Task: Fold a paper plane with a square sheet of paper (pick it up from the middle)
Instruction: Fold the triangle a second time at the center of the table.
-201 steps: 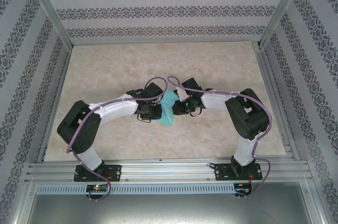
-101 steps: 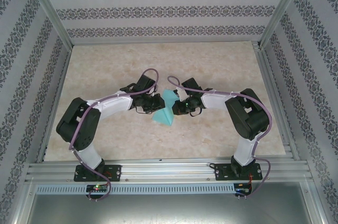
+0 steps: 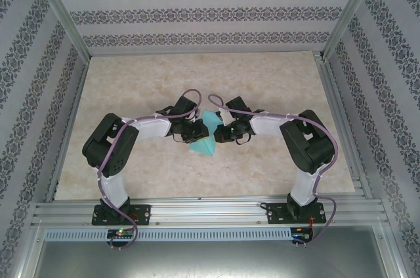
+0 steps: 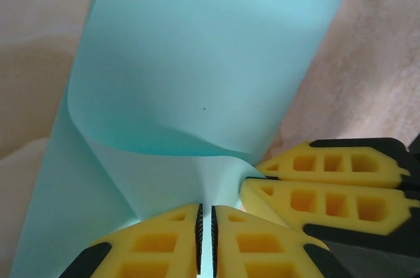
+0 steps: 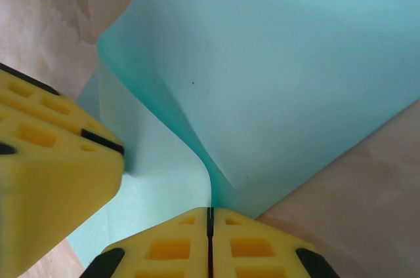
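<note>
The turquoise sheet [image 3: 203, 145] sits near the middle of the table [image 3: 131, 81], between the two arms, partly folded, with one flap curling up off the surface. The left gripper [image 4: 206, 212] has its yellow pads almost together, not yet pinching the edge of the sheet. The right gripper [image 5: 210, 216] is clamped on the raised fold, close beside the left one, their fingers nearly touching

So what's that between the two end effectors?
The square sheet of paper, partly folded. In the top view it sits between the left end effector and right end effector, only the right one shut on it.
</note>
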`<state>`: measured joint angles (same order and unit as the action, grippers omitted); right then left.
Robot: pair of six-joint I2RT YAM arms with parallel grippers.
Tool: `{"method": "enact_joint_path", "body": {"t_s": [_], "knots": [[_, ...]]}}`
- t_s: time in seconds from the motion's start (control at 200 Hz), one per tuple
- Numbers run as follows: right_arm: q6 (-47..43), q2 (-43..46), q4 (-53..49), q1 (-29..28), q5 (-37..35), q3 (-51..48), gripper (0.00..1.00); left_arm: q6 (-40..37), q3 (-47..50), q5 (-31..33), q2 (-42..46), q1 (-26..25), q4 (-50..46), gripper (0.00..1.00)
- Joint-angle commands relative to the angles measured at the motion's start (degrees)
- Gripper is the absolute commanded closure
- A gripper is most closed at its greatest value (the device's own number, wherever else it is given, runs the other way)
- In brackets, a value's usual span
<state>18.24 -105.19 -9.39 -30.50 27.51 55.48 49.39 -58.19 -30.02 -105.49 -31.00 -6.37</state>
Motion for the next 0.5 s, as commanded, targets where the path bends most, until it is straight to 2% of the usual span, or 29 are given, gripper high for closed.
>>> {"method": "enact_joint_path", "body": {"t_s": [0.0,0.495], "knots": [[0.17,-1.42,-0.85,0.18,-0.61,-0.15,0.91,0.36,-0.26,-0.82,-1.1,0.07,2.24,0.84],[1.41,0.2,-1.42,0.18,0.12,1.56,0.87,-0.43,2.78,1.31,-4.37,0.06,2.05,0.84]]}}
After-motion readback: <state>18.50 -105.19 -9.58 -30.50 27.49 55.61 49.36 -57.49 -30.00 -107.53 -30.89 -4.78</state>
